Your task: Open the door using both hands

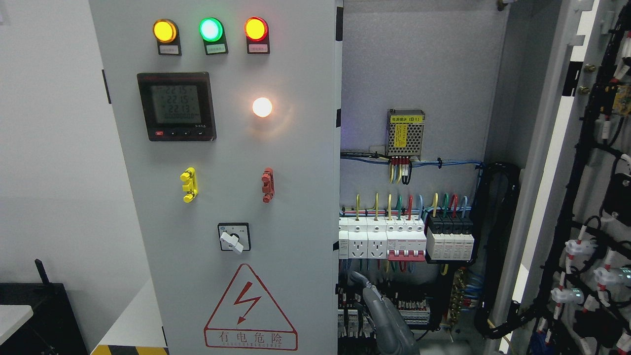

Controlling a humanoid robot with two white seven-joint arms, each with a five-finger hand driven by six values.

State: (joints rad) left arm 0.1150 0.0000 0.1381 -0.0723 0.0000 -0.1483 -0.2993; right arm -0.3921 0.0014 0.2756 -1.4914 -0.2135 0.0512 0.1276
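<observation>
Doors: Two show on the electrical cabinet; the left door (236, 197) stands closed from 9 to 12 o'clock of the view, and the right door (586, 197) is swung wide at 3 o'clock, its inner face with black wiring turned toward the camera.
Progress: By my judgement about half is done, since the right side is already open and the left door is not yet pulled.
Interior: With the right side open, the power supply module (405, 132) sits near centre, and the row of circuit breakers (406, 237) lies below it toward 5 o'clock.
Hand: One grey robot hand (387, 315) rises at 6 o'clock, in front of the lower terminals; one finger points up, the rest is cropped, so I cannot tell whether it is spread or curled, and it appears to touch nothing.
Which arm: Unclear, as the arm enters at the bottom edge close to the middle.
Hidden: No handle is visible on the left door; its front carries indicator lamps (210, 29), a digital meter (176, 106), a rotary switch (233, 237) and a warning triangle (250, 308).
Cut off: The right door's outer edge and the cabinet's base run out of view.
</observation>
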